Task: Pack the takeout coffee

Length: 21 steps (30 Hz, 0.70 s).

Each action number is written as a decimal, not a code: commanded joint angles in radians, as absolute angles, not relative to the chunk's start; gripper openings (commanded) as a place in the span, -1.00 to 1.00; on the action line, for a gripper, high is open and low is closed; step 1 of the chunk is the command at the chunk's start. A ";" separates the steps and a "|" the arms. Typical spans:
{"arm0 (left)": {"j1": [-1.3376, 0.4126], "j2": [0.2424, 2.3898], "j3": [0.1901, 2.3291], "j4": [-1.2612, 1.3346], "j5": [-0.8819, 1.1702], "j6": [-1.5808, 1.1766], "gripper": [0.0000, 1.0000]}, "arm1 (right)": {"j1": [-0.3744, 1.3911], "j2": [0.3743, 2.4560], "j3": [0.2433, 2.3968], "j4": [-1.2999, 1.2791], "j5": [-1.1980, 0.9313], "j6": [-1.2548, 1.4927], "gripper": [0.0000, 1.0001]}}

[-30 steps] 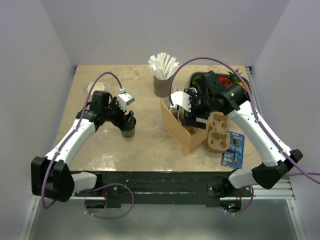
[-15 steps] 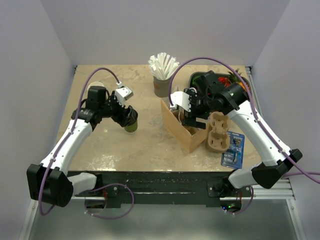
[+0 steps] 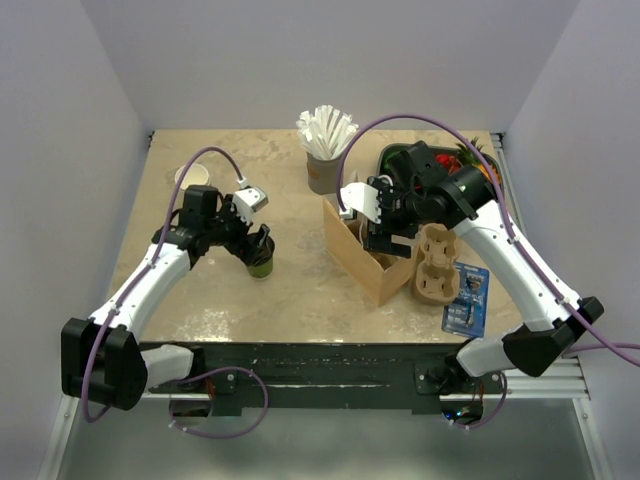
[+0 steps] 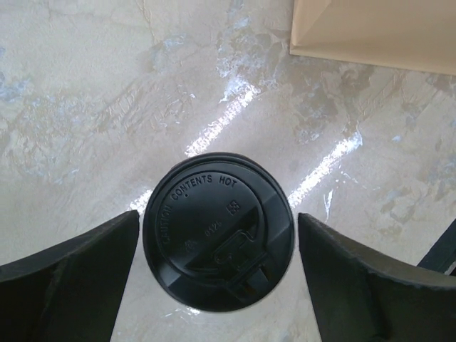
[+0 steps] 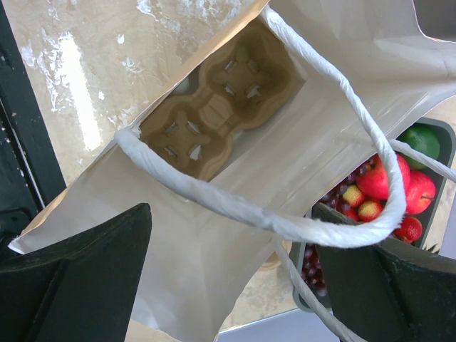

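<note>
cup: the takeout coffee (image 3: 259,263) is stood upright on the worktop (image 3: 300,195), left of centre, with its black lid (image 4: 218,246) up and its long axis vertical.
cup vs gripper: the left gripper (image 4: 217,214) is set over it, pointing down at a slant. In the wrist view one finger sits at the lid's 9 o'clock and the other at its 3 o'clock.
left gripper state: the jaws are spread wide and flank the lid, with only slivers of worktop seen either side. No pinch is seen at lid level. Contact lower on the cup wall is hidden.
nearer arm: left, already at the cup. The right is well apart.
target: the paper bag (image 3: 357,258) is found at 3 o'clock from the cup in the top view, apart from it, mouth up.
right gripper (image 5: 235,214): it is held over the bag mouth with jaws spread wide and nothing pinched. A white handle (image 5: 178,178) is seen running across the gap. Whether it rests on a finger cannot be told.
left arm (image 3: 150,282) pose: it is reached from its base at 7 o'clock toward the worktop's middle, with the wrist bent down over the cup.
next move (judged): the jaws are to be closed on the cup wall, then the cup lifted and carried toward 3 o'clock, kept upright. Clearance at the bag's near rim and at the right gripper is to be watched.
</note>
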<state>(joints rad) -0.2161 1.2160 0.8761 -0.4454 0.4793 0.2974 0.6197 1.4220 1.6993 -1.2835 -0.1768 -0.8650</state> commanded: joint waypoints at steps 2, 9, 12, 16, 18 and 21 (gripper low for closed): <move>-0.213 1.207 0.887 -0.411 0.488 0.275 0.99 | 0.621 1.431 1.698 -1.264 -0.215 -0.865 0.91; -0.213 1.189 0.959 -0.430 0.532 0.229 0.99 | 0.620 1.425 1.697 -1.266 -0.218 -0.876 0.91; -0.213 1.175 1.052 -0.356 0.638 0.184 0.99 | 0.620 1.404 1.680 -1.264 -0.228 -0.884 0.91; -0.221 1.206 1.141 -0.120 0.813 0.039 0.99 | 0.620 1.385 1.649 -1.241 -0.264 -0.894 0.91; -0.248 1.257 1.186 0.047 0.842 -0.061 0.98 | 0.618 1.390 1.655 -1.241 -0.276 -0.902 0.91; -0.275 1.351 1.248 0.191 0.871 -0.141 0.96 | 0.618 1.394 1.672 -1.252 -0.296 -0.925 0.91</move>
